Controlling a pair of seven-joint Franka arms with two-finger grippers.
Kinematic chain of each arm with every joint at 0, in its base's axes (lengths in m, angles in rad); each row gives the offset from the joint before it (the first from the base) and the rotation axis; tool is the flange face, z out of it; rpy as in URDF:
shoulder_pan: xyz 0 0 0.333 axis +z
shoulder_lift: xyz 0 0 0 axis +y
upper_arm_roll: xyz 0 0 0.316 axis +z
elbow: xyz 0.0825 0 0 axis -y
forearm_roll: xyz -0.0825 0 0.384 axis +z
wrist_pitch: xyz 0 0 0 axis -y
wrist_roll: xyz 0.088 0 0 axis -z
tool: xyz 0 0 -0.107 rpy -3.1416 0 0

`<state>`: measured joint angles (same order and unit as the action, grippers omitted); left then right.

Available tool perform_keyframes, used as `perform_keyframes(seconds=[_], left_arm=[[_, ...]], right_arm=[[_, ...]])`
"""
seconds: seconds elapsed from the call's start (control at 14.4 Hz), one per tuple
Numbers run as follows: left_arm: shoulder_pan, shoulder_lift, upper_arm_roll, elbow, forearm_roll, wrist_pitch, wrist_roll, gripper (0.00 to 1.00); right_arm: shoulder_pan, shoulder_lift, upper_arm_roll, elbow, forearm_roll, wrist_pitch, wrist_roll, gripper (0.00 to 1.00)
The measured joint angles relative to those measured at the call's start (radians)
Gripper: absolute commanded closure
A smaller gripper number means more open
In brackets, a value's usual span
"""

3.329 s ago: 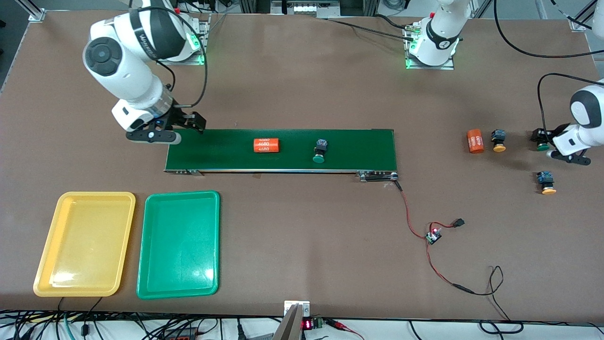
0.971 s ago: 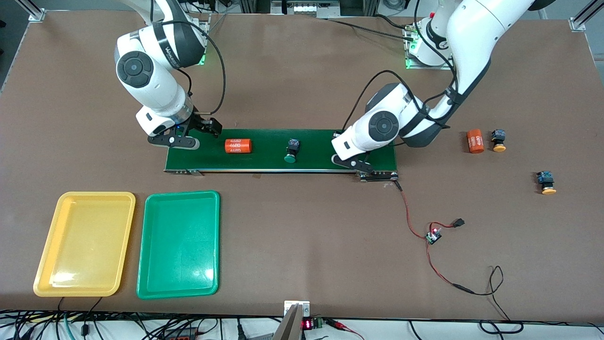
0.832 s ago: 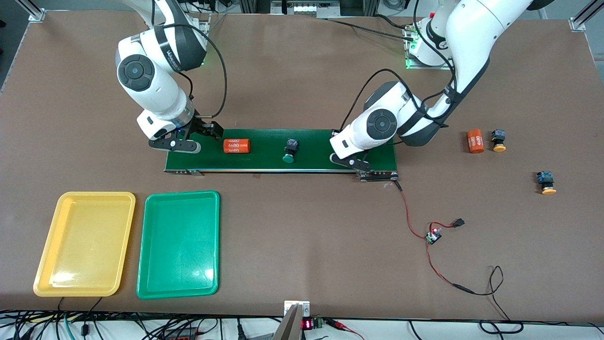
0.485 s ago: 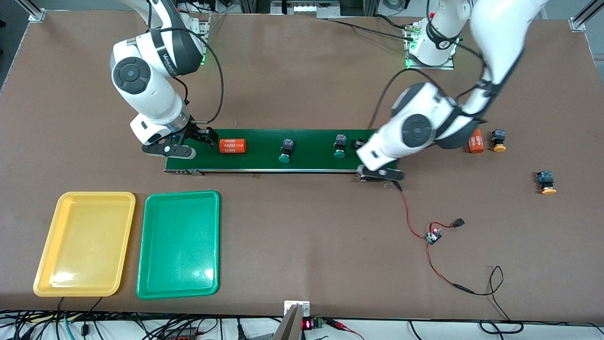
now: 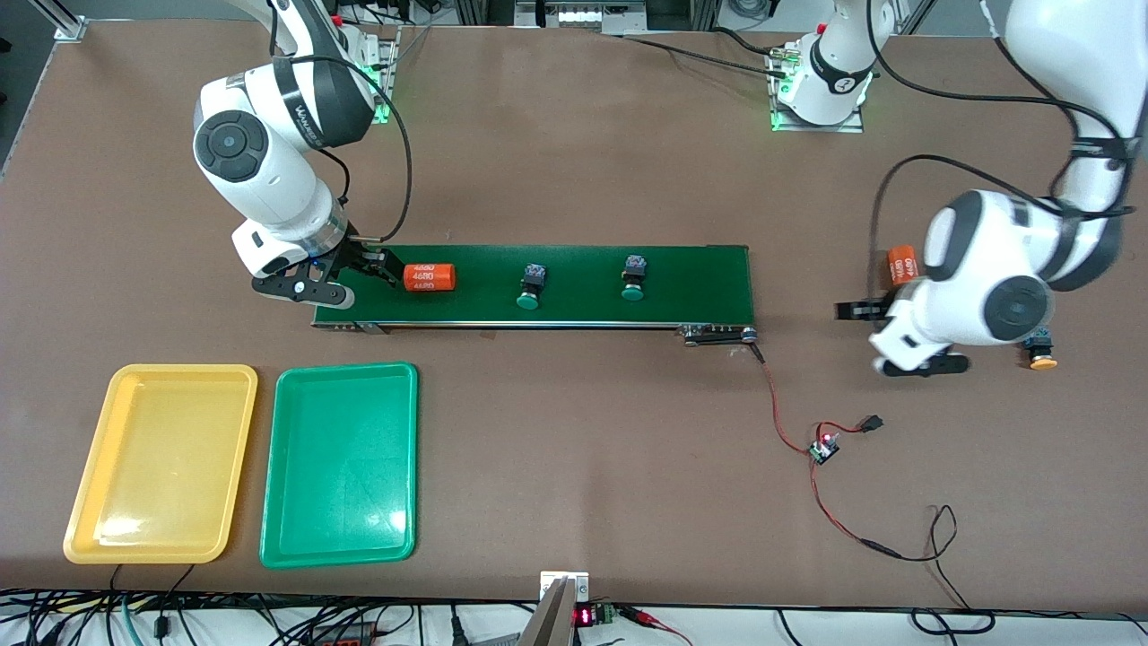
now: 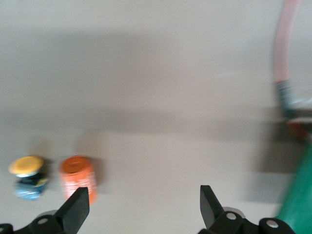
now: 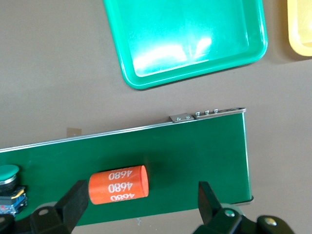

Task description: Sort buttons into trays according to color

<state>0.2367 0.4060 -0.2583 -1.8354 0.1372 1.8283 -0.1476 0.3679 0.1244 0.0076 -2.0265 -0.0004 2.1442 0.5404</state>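
Note:
Two green buttons (image 5: 528, 289) (image 5: 632, 279) stand on the dark-green belt (image 5: 682, 283). One yellow-orange button (image 5: 1040, 353) peeks out beside the left arm. Another yellow-orange button (image 6: 28, 176) lies next to an orange cylinder (image 6: 78, 178). My left gripper (image 5: 883, 338) (image 6: 142, 207) hangs open and empty over bare table past the belt's end. My right gripper (image 5: 357, 278) (image 7: 141, 202) is open over the belt's other end, with a second orange cylinder (image 5: 429, 277) (image 7: 118, 184) lying on the belt below it. The yellow tray (image 5: 161, 462) and green tray (image 5: 341, 462) lie empty, nearer the camera than the belt.
A red and black wire (image 5: 789, 431) runs from the belt's end to a small circuit board (image 5: 823, 450). The orange cylinder (image 5: 901, 264) toward the left arm's end is half hidden by that arm. In the right wrist view one green button (image 7: 9, 187) shows at the edge.
The left gripper opened, left a green button on the belt, and swung away toward its own end of the table. Cylinder and buttons drifted along the belt toward the right gripper.

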Motion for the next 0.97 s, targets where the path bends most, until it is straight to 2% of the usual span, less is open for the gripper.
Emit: perform_keyframes(seconds=[0.21, 0.42, 0.69, 0.97], left_arm=[[0.011, 0.0, 0.116, -0.025, 0.0, -0.051, 0.149, 0.0], [0.025, -0.001, 0.196, -0.097, 0.0, -0.007, 0.297, 0.0], [0.026, -0.037, 0.217, -0.283, 0.0, 0.237, 0.32, 0.03], [0.024, -0.084, 0.218, -0.44, 0.0, 0.426, 0.32, 0.08]], right_arm=[[0.003, 0.001, 0.039, -0.003, 0.0, -0.005, 0.061, 0.0], [0.006, 0.013, 0.097, -0.004, 0.0, -0.003, 0.122, 0.0], [0.011, 0.048, 0.16, -0.004, 0.0, 0.046, 0.128, 0.0], [0.014, 0.102, 0.176, -0.004, -0.014, 0.109, 0.128, 0.0]])
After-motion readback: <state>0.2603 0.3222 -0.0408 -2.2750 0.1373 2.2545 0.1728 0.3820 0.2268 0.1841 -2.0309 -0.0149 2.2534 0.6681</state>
